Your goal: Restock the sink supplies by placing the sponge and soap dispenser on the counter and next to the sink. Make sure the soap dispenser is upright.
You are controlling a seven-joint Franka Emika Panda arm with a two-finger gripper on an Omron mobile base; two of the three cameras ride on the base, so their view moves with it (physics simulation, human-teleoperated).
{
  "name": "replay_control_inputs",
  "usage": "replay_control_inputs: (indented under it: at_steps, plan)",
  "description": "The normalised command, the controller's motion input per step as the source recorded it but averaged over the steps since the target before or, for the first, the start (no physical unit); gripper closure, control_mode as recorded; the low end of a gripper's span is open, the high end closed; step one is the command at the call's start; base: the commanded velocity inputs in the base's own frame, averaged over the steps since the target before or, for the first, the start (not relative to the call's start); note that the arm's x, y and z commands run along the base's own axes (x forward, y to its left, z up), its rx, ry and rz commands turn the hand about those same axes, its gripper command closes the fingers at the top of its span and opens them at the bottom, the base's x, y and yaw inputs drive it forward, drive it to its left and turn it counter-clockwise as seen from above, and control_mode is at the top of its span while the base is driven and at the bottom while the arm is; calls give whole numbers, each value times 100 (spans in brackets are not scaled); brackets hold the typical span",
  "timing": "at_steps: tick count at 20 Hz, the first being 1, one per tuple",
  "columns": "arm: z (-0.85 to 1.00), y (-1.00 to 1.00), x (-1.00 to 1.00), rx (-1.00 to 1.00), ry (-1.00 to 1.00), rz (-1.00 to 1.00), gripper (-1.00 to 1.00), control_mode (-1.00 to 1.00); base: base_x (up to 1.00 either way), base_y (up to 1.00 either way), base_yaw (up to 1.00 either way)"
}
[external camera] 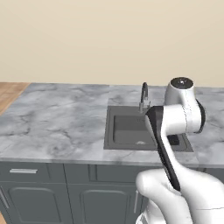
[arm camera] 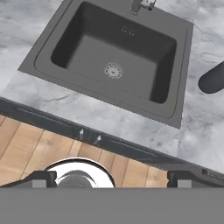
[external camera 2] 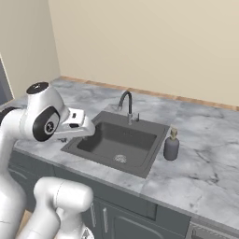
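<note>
The soap dispenser, a dark grey bottle with a pale pump top, stands upright on the marble counter just right of the sink. In the hand view it shows as a dark rounded shape at the right edge, beside the sink. My gripper is open, its two dark tips wide apart with nothing between them. It looks down from above the counter's front edge, in front of the sink. The white hand hovers at the sink's front left corner. The sponge is out of view.
A thin curved faucet rises at the sink's back rim. Dark grey cabinets with handles run under the counter. Wooden floor lies below the counter edge. A beige wall closes the back.
</note>
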Motion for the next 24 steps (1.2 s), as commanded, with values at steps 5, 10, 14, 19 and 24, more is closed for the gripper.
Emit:
replay_control_inputs:
  at_steps: [5,10,14,19,24]
  plan:
    - [-53,14,-1,0,1,0,-100,-100,0,0,0]
    - [-31,2,0,0,2,0,-100,-100,0,0,0]
    - [-39,2,-32,0,0,-13,-100,-100,0,0,0]
    - [0,0,0,0,0,0,-100,100,-89,0,-47]
    - [0,0,0,0,0,0,-100,100,-88,3,-77]
